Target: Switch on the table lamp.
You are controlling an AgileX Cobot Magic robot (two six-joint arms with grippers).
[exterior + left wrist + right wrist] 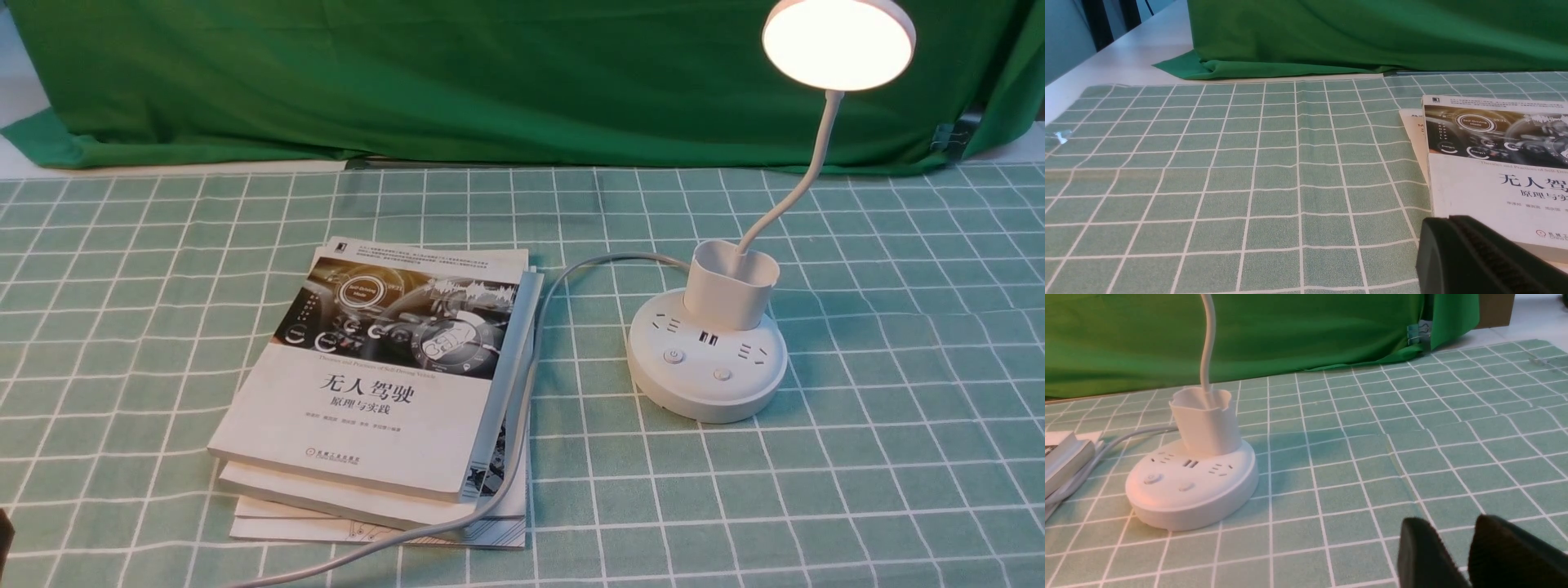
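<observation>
The table lamp stands right of centre on the checked cloth. Its round disc head glows warm white at the top of the curved gooseneck. The base carries sockets, two round buttons and a cup holder. In the right wrist view the lamp sits well apart from my right gripper, which is open and empty over bare cloth. My left gripper is shut with its fingers pressed together, beside the edge of a book. Neither gripper touches the lamp.
A stack of books lies left of the lamp, with the grey cord running over its right edge toward the front. A green backdrop cloth hangs along the far side. A metal clip holds it at the right.
</observation>
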